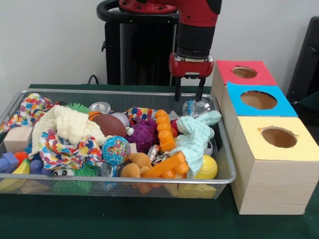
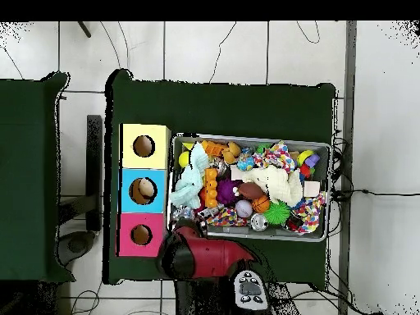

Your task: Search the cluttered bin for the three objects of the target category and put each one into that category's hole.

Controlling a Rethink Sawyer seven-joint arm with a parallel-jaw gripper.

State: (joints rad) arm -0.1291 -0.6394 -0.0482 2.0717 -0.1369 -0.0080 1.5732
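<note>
The wire mesh bin [image 1: 124, 91] is full of toys and cloths; it also shows in the overhead view [image 2: 330, 176]. A crumpled see-through plastic piece [image 1: 196, 107] lies in the bin's far right corner, next to a mint cloth [image 1: 195, 137]. My gripper [image 1: 189, 92] hangs just above that plastic piece, fingers pointing down, open and empty. The other plastic pieces are not clear among the clutter. The blue-topped box's hole [image 1: 258, 99] is to the right of the bin, between the red-topped and yellow-topped boxes; it also shows in the overhead view [image 2: 143, 190].
The red-topped box [image 1: 244, 72] and yellow-topped box [image 1: 279, 137] flank the blue one. The bin holds a globe ball [image 1: 116, 150], metal tin [image 1: 99, 107], orange bricks [image 1: 165, 130], purple spiky ball [image 1: 144, 134] and patterned cloths [image 1: 65, 149]. The arm [image 2: 201, 254] hides the bin's corner in the overhead view.
</note>
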